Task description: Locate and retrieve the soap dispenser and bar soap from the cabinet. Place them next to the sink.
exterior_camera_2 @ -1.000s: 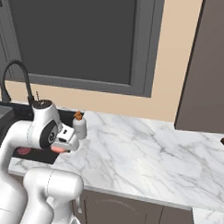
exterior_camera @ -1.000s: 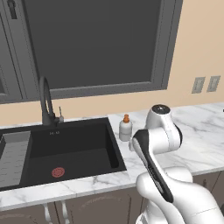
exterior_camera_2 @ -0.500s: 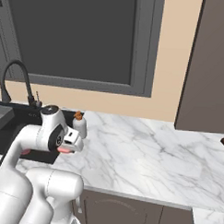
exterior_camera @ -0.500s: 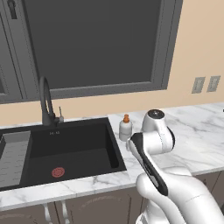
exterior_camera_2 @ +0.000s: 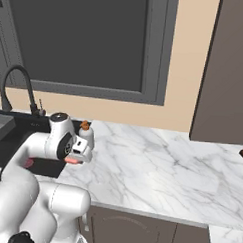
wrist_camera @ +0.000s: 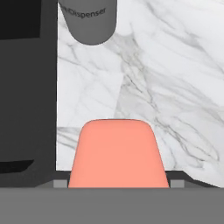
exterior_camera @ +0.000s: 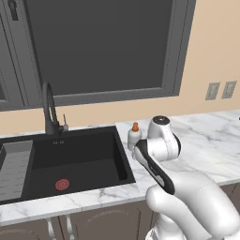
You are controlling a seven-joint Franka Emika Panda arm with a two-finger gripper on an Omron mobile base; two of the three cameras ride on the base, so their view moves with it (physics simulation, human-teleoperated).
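Lower over the counter [exterior_camera_2: 156, 165] than half a second ago, my gripper [exterior_camera_2: 74, 159] is clamped on the bar soap [wrist_camera: 118, 153] beside the sink [exterior_camera: 70, 159], near the soap dispenser [exterior_camera: 134, 137]; I judge it light, stiff, slippery, best pinched across its flat faces.

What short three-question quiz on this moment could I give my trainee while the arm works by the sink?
1. True or false: the dispenser stands upright on the counter beside the sink.
2. What does the gripper hold?
A. a sponge
B. the bar soap
C. a cup
3. Fill in: in the hand view, the soap hangs above the marble between the sink edge and the ______.

Key
1. True.
2. B; the pink bar shows at the hand in the right base view.
3. Dispenser, whose grey base shows at the top of that view.
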